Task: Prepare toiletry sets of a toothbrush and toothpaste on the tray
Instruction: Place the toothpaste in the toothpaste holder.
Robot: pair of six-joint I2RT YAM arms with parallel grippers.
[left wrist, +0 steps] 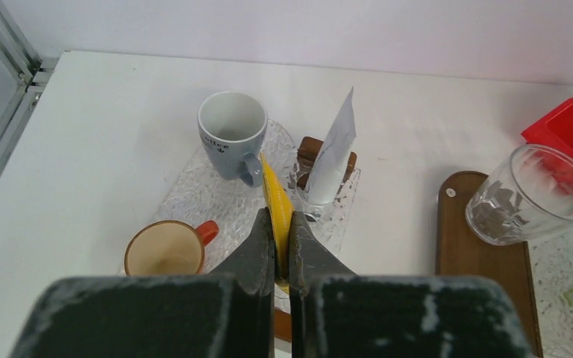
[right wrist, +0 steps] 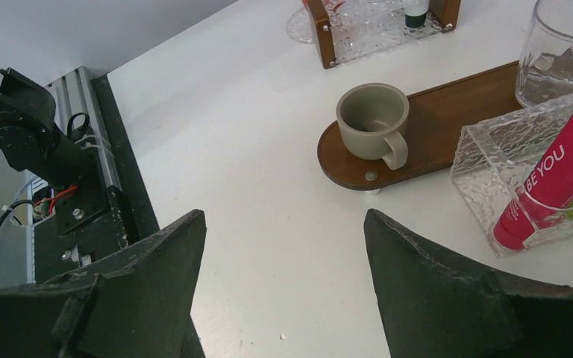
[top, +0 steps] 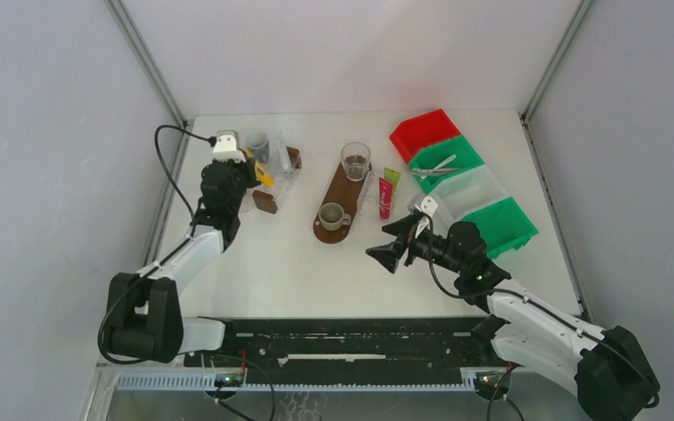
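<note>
White table (top: pixel 298 263), pale walls all round. At 10 o'clock the left gripper (left wrist: pixel 280 224) has its fingers clamped on a flat yellow item (left wrist: pixel 276 190); what it is cannot be told. It hangs over a glass tray (left wrist: pixel 194 201) that holds a grey mug (left wrist: pixel 231 134) and an upright white tube (left wrist: pixel 336 153). Toward 4 o'clock the right gripper (right wrist: pixel 283 224) hovers with its fingers wide apart and empty. The pink toothpaste (right wrist: pixel 559 186) lies in a clear box (right wrist: pixel 485 164) between 2 and 3 o'clock, a green toothpaste (top: pixel 391 175) beside it, just right of a wooden tray (right wrist: pixel 448 127) with a grey cup (right wrist: pixel 371 119).
</note>
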